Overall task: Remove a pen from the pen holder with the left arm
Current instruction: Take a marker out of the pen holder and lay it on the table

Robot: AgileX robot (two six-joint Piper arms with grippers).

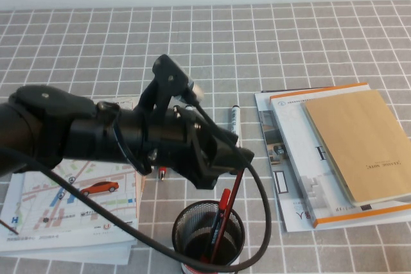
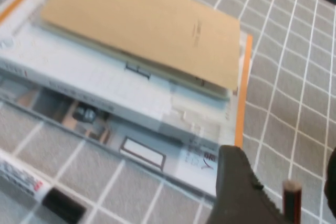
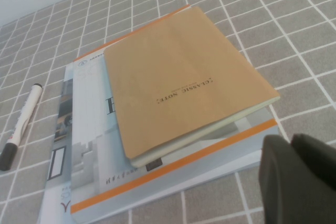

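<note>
The tan notebook (image 3: 184, 82), at about 3 o'clock on the table, carries the small printed words "CLASSIC NOTE" on its cover. The white book (image 1: 289, 158) lying under it shows one large dark letter "H", partly covered by the notebook's edge. The map sheet (image 1: 64, 222), at about 8 o'clock, has a small blue "H" sign near its 9 o'clock edge. The print on the marker (image 1: 234, 123) cannot be read.

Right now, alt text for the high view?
Left arm reaches in from the left, its left tool open at the top of a red pen standing in the black mesh pen holder. A marker and stacked books lie beyond; the right tool is outside this view, near the books.
</note>
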